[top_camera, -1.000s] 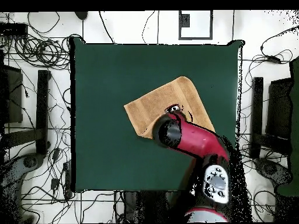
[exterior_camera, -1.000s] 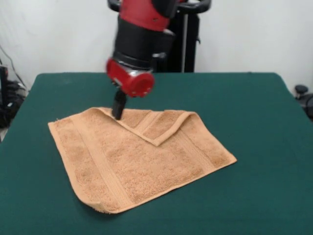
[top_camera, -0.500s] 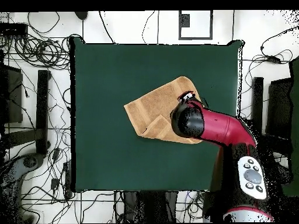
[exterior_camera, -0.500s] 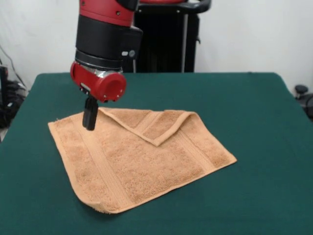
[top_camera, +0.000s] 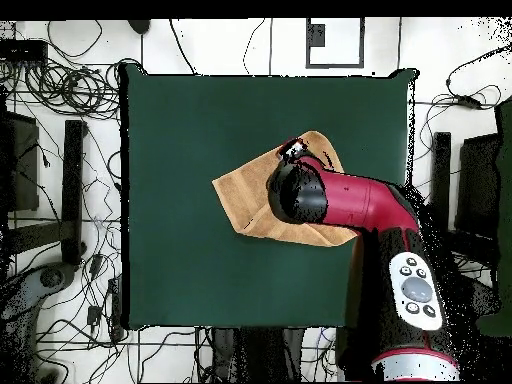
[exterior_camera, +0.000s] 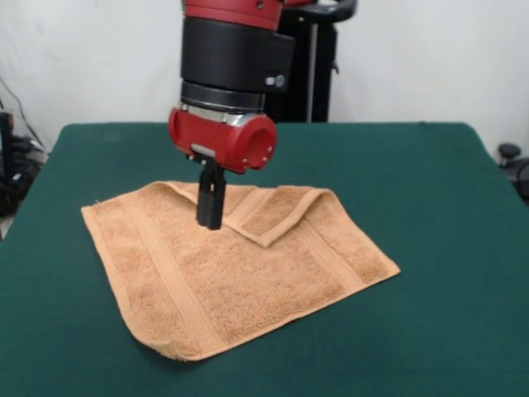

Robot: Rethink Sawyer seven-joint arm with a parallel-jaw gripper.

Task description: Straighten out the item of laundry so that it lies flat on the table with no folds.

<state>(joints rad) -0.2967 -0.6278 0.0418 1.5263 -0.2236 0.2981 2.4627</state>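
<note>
The tan-orange towel [exterior_camera: 240,277] lies on the green table [exterior_camera: 413,165], left of centre. Its far edge is folded over toward the camera as a triangular flap [exterior_camera: 269,213]; the near left corner is slightly curled. My gripper [exterior_camera: 210,222] hangs at a tilt from the red wrist, its fingers together, tips well above the towel's surface just left of the flap's edge. It holds nothing. In the overhead view the arm covers the gripper and much of the towel [top_camera: 243,190], which lies mid-table [top_camera: 200,120].
The robot's black pedestal [exterior_camera: 310,74] stands behind the table's far edge. Cables [top_camera: 60,90] and black stands [top_camera: 72,190] surround the table on the floor. Green cloth extends well to the right of the towel in the front view.
The gripper moved from the towel's far left corner to the right and toward the camera in the front view, now beside the flap. The towel has not changed shape.
</note>
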